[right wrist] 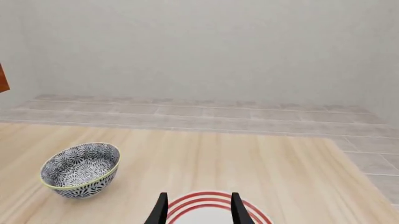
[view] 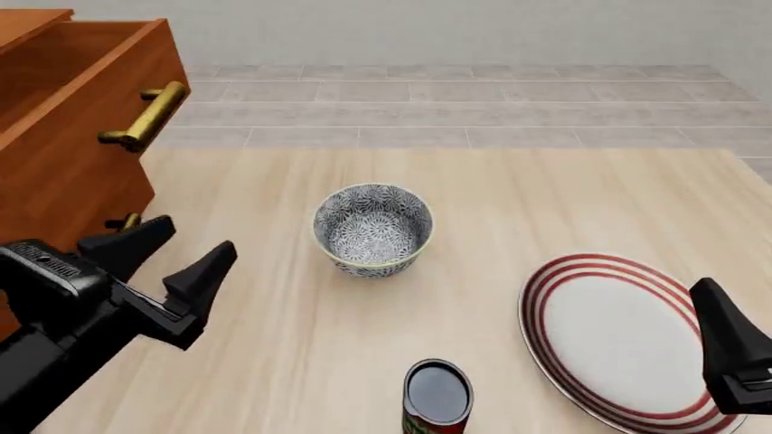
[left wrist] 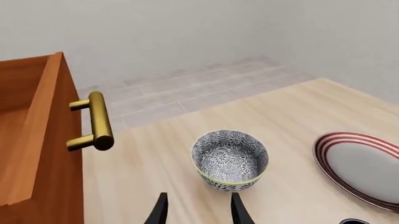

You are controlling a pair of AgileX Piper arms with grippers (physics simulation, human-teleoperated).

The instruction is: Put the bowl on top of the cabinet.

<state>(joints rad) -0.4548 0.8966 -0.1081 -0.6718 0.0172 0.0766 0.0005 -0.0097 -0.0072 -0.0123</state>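
The bowl (view: 372, 229), blue-grey patterned with a pale rim, stands upright on the table near its middle; it also shows in both wrist views (left wrist: 229, 160) (right wrist: 80, 170). The reddish-brown cabinet (view: 72, 145) rises at the far left, its upper drawer pulled out, with a brass handle (view: 145, 116). My left gripper (view: 195, 235) hovers open and empty in front of the cabinet, left of the bowl and apart from it. In the left wrist view the open left gripper (left wrist: 198, 212) points at the bowl. My right gripper (right wrist: 198, 207) is open above the plate.
A red-ringed white plate (view: 616, 339) lies at the right front of the table. A dark can (view: 436, 398) stands at the front edge between the arms. The cabinet's handle (left wrist: 96, 123) juts out toward the bowl. Tiled floor lies beyond the table's far edge.
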